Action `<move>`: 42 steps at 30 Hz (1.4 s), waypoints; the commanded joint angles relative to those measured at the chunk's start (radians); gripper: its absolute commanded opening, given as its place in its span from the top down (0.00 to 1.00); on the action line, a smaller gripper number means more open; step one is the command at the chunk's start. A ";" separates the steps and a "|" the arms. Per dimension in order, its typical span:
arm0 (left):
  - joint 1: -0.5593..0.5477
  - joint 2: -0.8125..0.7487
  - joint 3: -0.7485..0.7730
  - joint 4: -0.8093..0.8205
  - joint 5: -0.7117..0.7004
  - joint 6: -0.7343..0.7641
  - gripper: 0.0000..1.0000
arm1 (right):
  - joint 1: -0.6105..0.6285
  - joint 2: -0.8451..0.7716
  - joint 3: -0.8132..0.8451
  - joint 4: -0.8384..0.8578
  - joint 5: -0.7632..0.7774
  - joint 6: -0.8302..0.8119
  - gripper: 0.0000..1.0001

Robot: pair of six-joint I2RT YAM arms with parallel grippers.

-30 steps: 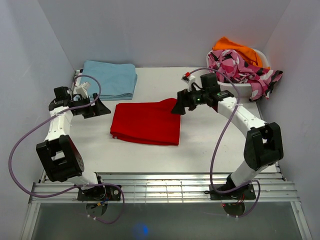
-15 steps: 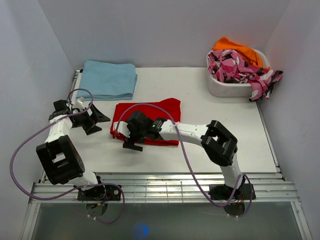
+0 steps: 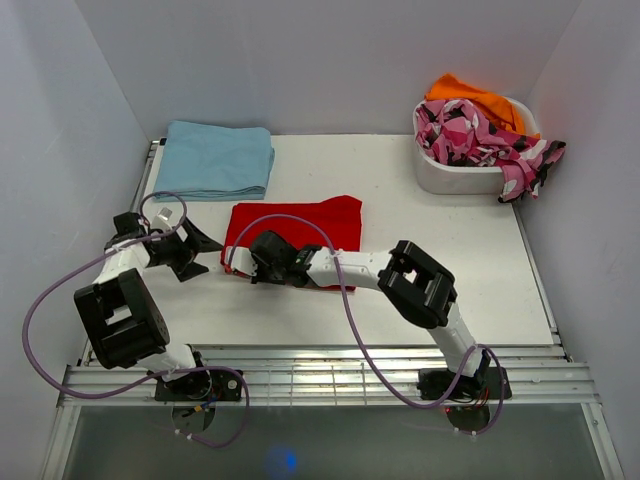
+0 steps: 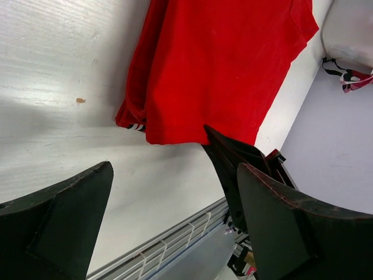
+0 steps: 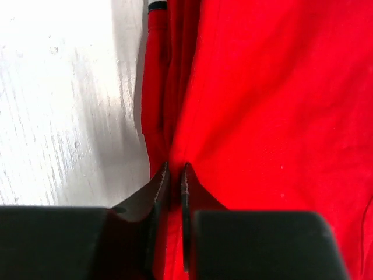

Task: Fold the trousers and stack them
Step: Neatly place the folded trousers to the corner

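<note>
- Swinging over from the far right side, the right fingers have snapped together, now pinching the near-left edge of the trousers.
- Left fingers stay spread beside that edge, holding nothing.
- Trousers lie folded mid-table — another fold looks ready to start.

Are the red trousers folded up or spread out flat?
Folded: the trousers form a compact rectangle with stacked layers along one edge.
</note>
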 commanded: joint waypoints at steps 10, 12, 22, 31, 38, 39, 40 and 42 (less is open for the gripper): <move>-0.039 -0.005 -0.100 0.183 -0.045 -0.184 0.02 | -0.141 -0.053 0.061 -0.020 -0.337 0.162 0.92; -0.061 0.003 -0.103 0.234 -0.036 -0.207 0.02 | -0.144 -0.061 0.066 -0.029 -0.380 0.147 0.92; -0.177 0.064 -0.132 0.370 -0.072 -0.324 0.02 | -0.155 -0.064 0.086 -0.052 -0.478 0.158 0.92; -0.211 0.199 -0.111 0.381 -0.169 -0.290 0.02 | -0.173 -0.076 0.141 -0.053 -0.523 0.208 0.92; -0.214 0.221 -0.095 0.476 -0.062 -0.330 0.07 | -0.181 -0.075 0.150 -0.069 -0.576 0.217 0.92; -0.217 0.219 -0.103 0.499 -0.036 -0.347 0.12 | -0.181 -0.073 0.144 -0.069 -0.587 0.219 0.92; -0.220 0.222 -0.109 0.521 -0.030 -0.373 0.18 | -0.181 -0.073 0.139 -0.067 -0.598 0.221 0.92; -0.228 0.234 -0.118 0.553 -0.028 -0.382 0.34 | -0.179 -0.075 0.130 -0.063 -0.609 0.228 0.92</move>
